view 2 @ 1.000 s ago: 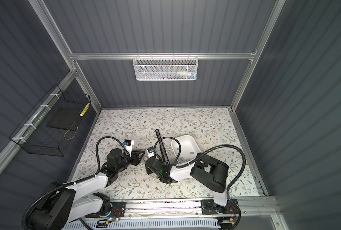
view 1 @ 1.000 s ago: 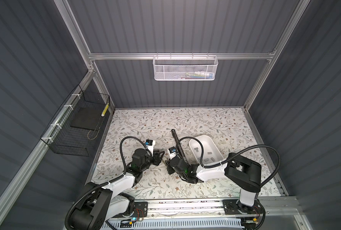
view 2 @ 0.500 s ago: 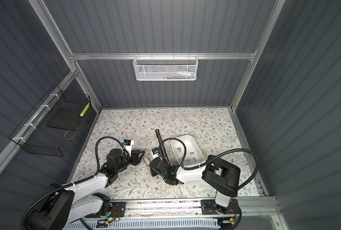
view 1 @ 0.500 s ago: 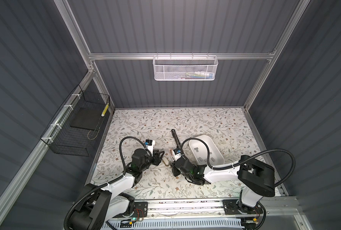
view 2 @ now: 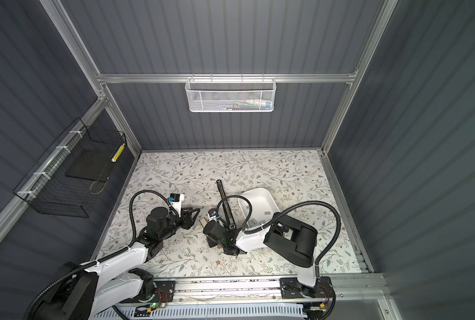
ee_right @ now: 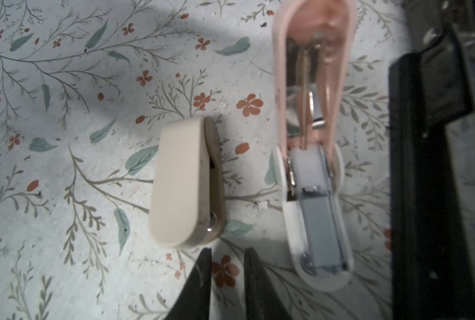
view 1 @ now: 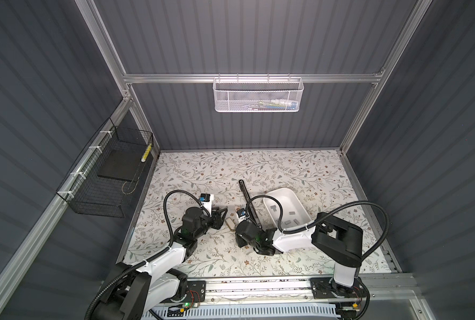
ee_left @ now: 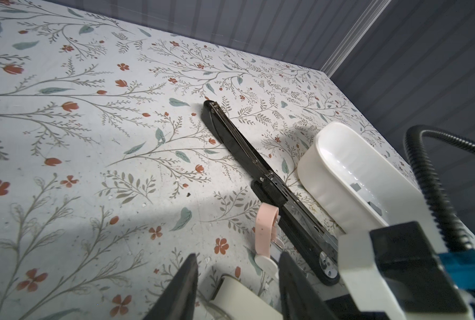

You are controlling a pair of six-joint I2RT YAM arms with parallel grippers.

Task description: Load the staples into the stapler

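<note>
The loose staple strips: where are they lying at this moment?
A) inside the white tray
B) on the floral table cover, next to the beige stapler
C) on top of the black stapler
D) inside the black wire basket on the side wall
A: in both top views the small grey staple strips lie scattered on the floor of the white tray, and none shows in the other places.
</note>
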